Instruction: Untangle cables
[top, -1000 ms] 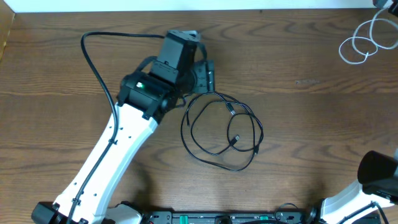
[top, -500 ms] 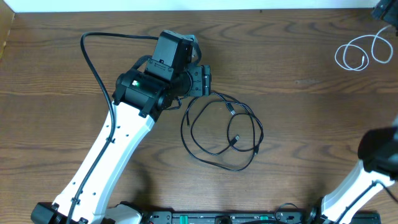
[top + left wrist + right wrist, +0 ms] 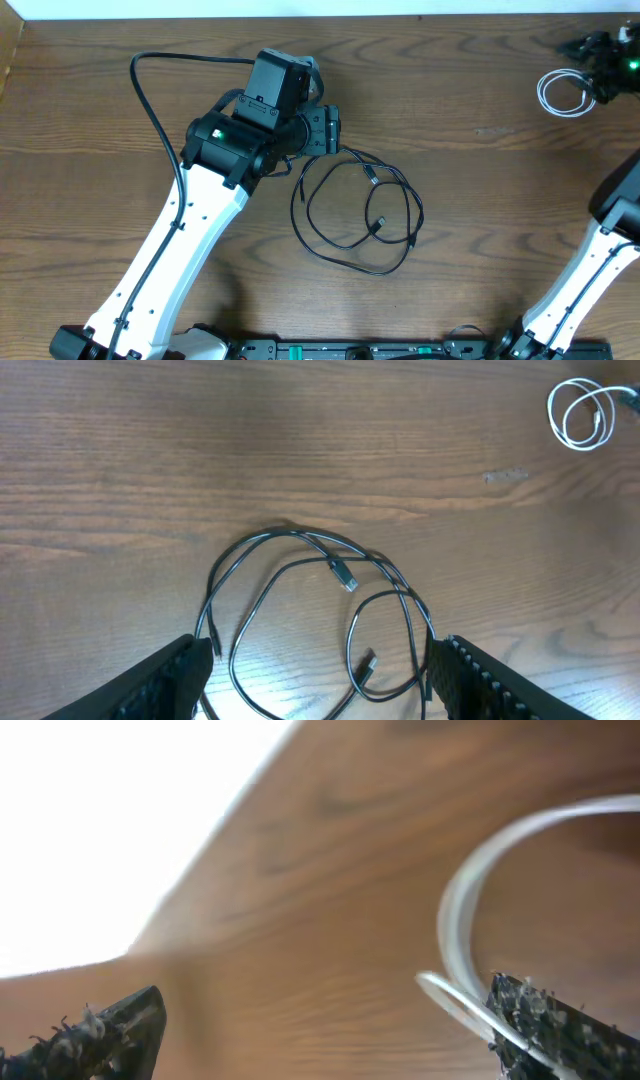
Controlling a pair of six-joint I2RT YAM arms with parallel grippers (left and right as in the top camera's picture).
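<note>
Two cables, well apart on the worktop point(image 3: 480, 60). Black cable point(image 3: 345, 574): loose overlapping loops with plug ends visible inside them, lying flat just ahead of and below the left gripper point(image 3: 320, 652). In the left wrist view the loops sit between its fingers point(image 3: 170, 678), with no contact visible. Left gripper jaws are wide apart and hold nothing.

White cable point(image 3: 542, 93): a small coil at the far right of the worktop, just beside the right gripper point(image 3: 322, 992). The right wrist view is blurred. A white strand curves past one finger point(image 3: 560, 1030); can't tell if they touch. Right gripper jaws are spread, not clamped on anything.
</note>
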